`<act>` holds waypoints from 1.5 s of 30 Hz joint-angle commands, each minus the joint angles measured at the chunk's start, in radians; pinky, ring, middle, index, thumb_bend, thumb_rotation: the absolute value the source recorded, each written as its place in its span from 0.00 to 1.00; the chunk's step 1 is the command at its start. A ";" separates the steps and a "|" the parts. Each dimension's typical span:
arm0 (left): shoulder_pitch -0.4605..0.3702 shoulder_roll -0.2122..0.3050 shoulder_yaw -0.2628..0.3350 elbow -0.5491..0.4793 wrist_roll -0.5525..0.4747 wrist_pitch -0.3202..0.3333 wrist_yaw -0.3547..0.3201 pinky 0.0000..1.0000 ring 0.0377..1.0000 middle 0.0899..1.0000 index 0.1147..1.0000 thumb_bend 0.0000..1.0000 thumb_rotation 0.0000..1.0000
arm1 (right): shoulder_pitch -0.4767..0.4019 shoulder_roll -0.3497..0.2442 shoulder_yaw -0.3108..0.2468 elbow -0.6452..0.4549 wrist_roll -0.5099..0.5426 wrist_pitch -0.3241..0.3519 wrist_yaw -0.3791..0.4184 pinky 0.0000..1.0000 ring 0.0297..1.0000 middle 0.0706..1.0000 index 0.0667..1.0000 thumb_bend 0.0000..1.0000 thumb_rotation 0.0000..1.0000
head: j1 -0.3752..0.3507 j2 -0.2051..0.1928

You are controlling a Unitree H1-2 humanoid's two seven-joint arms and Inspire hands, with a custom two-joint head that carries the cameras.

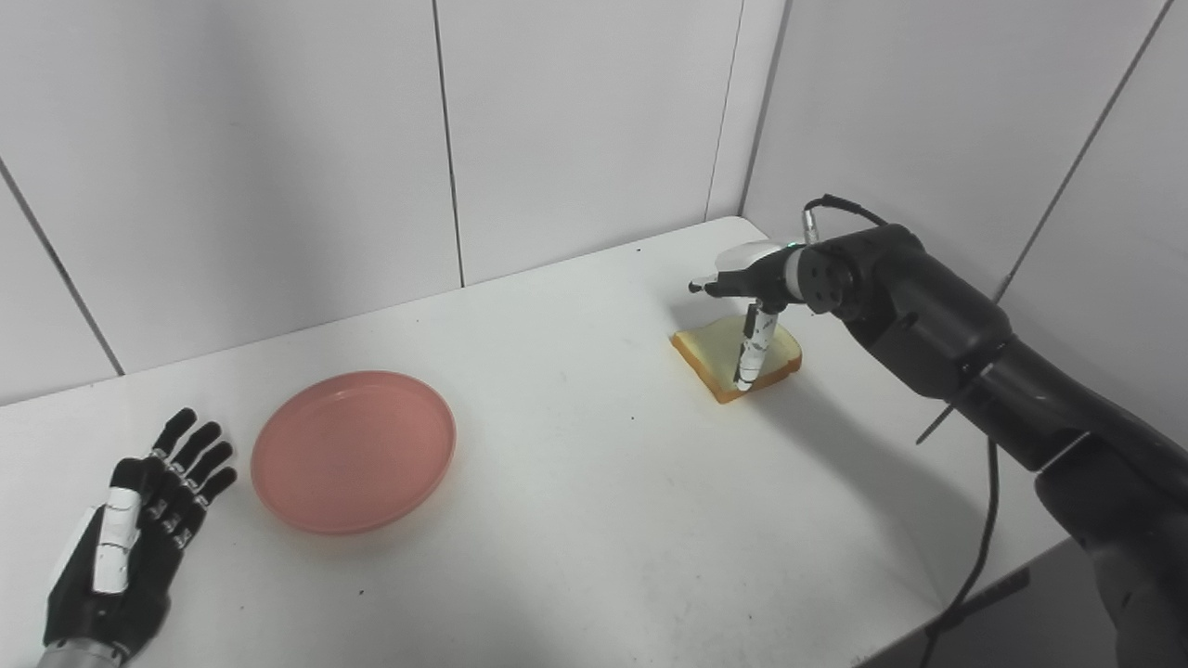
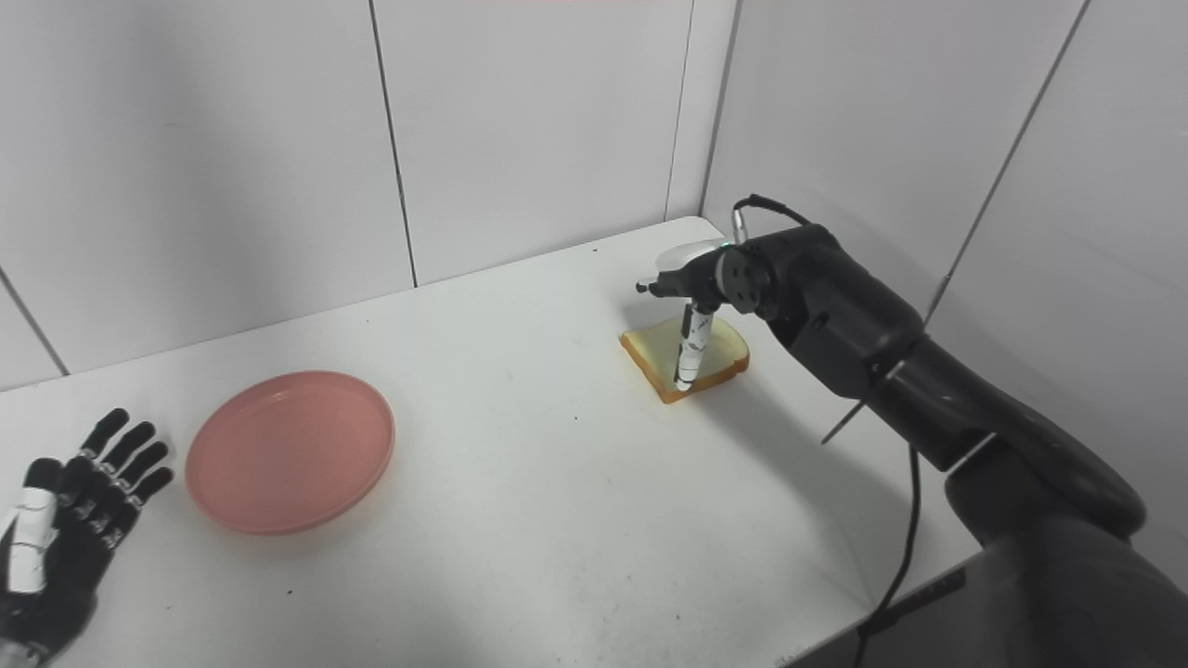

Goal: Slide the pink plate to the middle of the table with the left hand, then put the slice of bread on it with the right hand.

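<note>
Pink plate (image 1: 354, 451) is seen in the left eye view left of centre on the table (image 1: 594, 520), beside the flat, spread, empty left hand (image 1: 139, 529), while in the right eye view the right hand (image 2: 691, 320) is lowered over the bread (image 2: 687, 357), its grasp not discernible, so a firm pinch and lift is judged needed next.

A: Table (image 1: 594, 520) bare between pink plate (image 1: 354, 451) and bread (image 1: 715, 354); wide lane there.

B: Walls close behind and right of bread. Left hand (image 1: 139, 529) flat just beside plate's left rim, blocking that side.
</note>
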 commanded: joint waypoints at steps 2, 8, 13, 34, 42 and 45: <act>0.059 0.021 -0.010 0.038 0.032 0.090 0.016 0.92 0.93 0.93 0.92 0.92 0.86 | -0.025 -0.035 -0.007 -0.006 -0.029 -0.022 -0.030 0.96 1.00 1.00 1.00 1.00 0.30 | 0.002 0.004; 0.066 0.030 -0.019 0.025 0.041 0.100 0.021 0.91 0.93 0.93 0.92 0.91 0.87 | -0.009 -0.032 0.004 -0.004 -0.050 -0.033 -0.045 0.98 1.00 1.00 1.00 1.00 0.30 | 0.007 0.006; 0.069 0.033 -0.020 0.020 0.030 0.102 0.014 0.91 0.93 0.94 0.92 0.90 0.86 | -0.013 -0.024 0.028 0.014 -0.081 -0.048 -0.056 0.98 1.00 1.00 1.00 1.00 0.32 | 0.007 0.011; 0.086 0.034 -0.020 -0.031 0.030 0.136 0.026 0.92 0.94 0.94 0.92 0.91 0.85 | 0.011 0.016 0.021 0.037 -0.103 -0.099 -0.111 0.98 1.00 1.00 1.00 1.00 0.25 | 0.017 0.029; 0.091 0.039 -0.024 -0.039 0.031 0.131 0.022 0.93 0.94 0.94 0.92 0.90 0.85 | 0.009 0.037 0.015 0.081 -0.092 -0.122 -0.146 0.96 1.00 1.00 1.00 1.00 0.20 | 0.021 0.037; 0.095 0.041 -0.022 -0.050 0.021 0.140 0.015 0.93 0.94 0.95 0.93 0.91 0.85 | 0.007 0.045 0.016 0.096 -0.091 -0.119 -0.155 0.93 0.99 1.00 1.00 1.00 0.16 | 0.022 0.040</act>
